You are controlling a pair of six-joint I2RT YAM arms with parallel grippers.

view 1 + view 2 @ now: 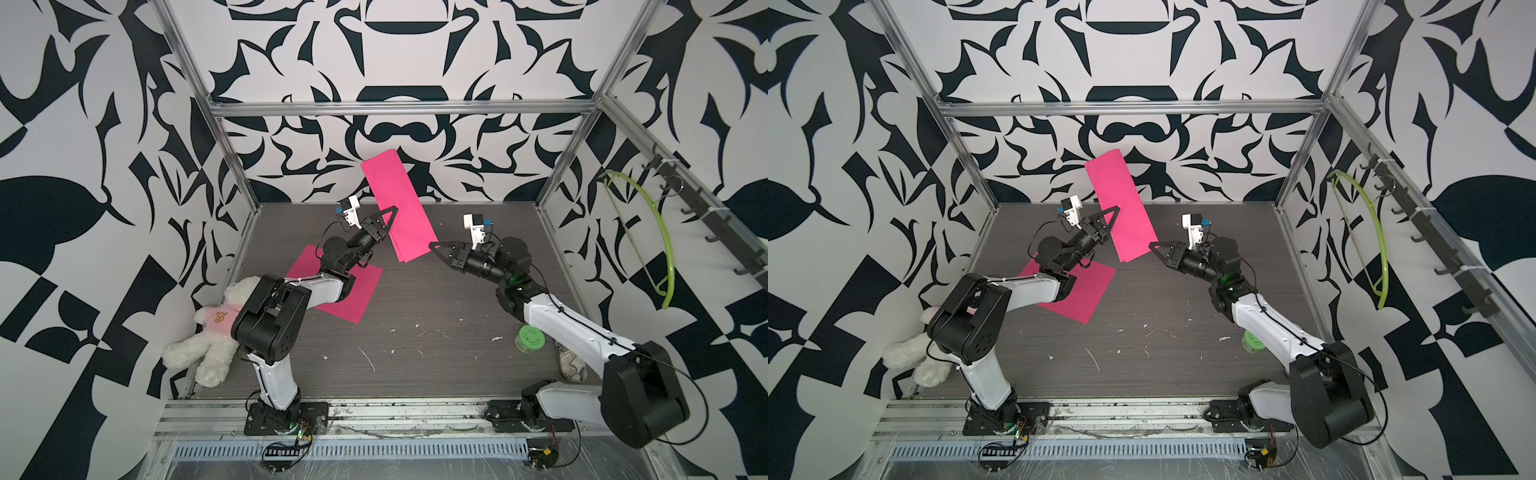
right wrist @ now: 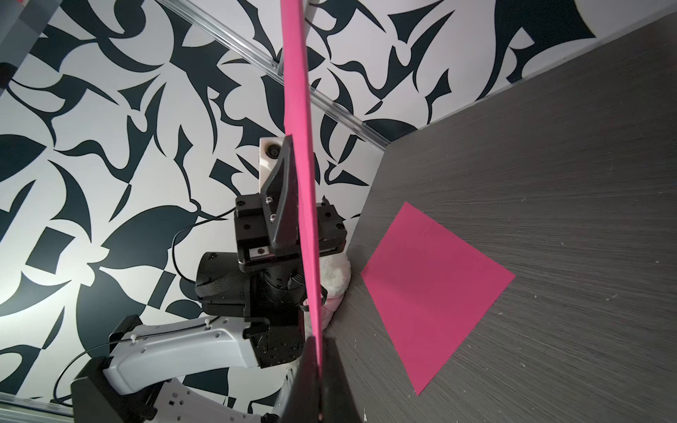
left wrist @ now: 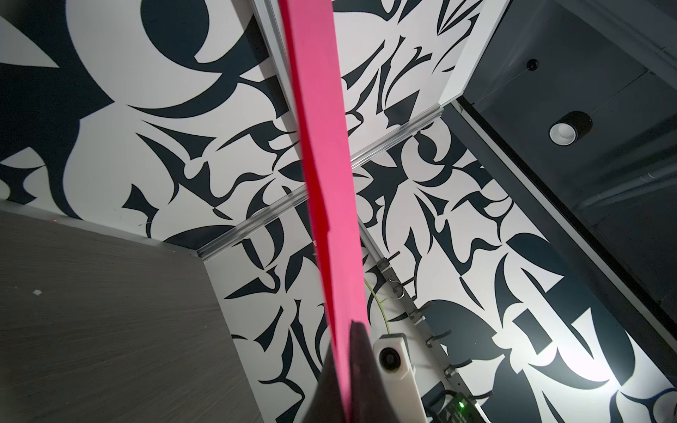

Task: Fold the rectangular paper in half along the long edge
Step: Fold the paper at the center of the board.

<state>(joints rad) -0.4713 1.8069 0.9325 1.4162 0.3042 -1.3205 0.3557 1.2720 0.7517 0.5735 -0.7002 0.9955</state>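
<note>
Aloft over counter (image 1: 415, 316), pink paper (image 1: 388, 183) hangs tilted: left hand (image 1: 394, 211) clamps its side edge, right hand (image 1: 432, 245), jaws narrow, pinches lower corner.

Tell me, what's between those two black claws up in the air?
The lifted pink paper, held off the table: the left gripper pinches one long edge, the right gripper the lower corner opposite. Both top views show it.
</note>
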